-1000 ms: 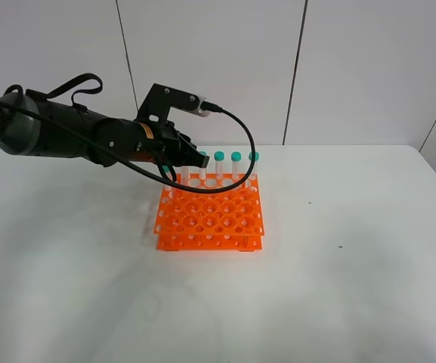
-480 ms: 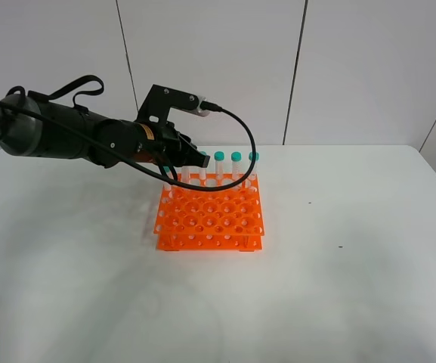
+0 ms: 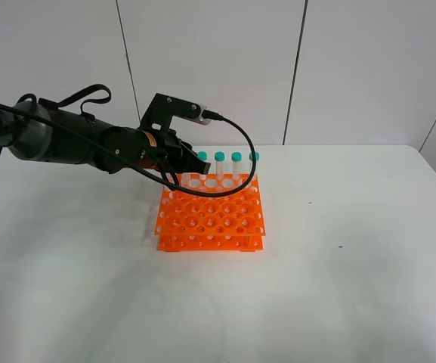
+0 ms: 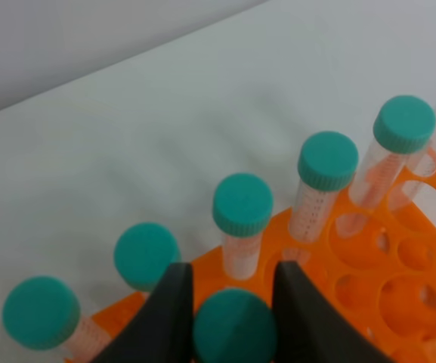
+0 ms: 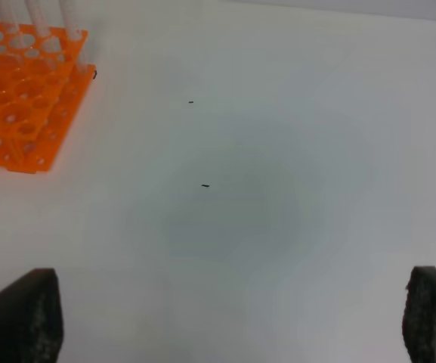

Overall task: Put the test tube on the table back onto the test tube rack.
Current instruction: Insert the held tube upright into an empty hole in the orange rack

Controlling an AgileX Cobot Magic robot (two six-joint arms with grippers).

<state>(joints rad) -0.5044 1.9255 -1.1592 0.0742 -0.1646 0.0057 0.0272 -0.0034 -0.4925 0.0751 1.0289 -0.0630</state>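
In the left wrist view my left gripper is shut on the teal cap of a test tube, one black finger on each side. It hangs over the back left corner of the orange test tube rack, just in front of a row of several teal-capped tubes standing in its holes. From the exterior high view the left gripper sits over the rack on the white table, hiding the held tube. My right gripper is open above bare table, away from the rack.
Teal-capped tubes stand along the rack's back row. A black cable loops from the left wrist camera over that row. A white tiled wall rises behind the table. Two small dark specks mark the tabletop.
The left arm has sunk a little over the rack's back left corner, still gripping the tube. The leftmost cap of the back row is now hidden behind the gripper. The right gripper is unchanged.
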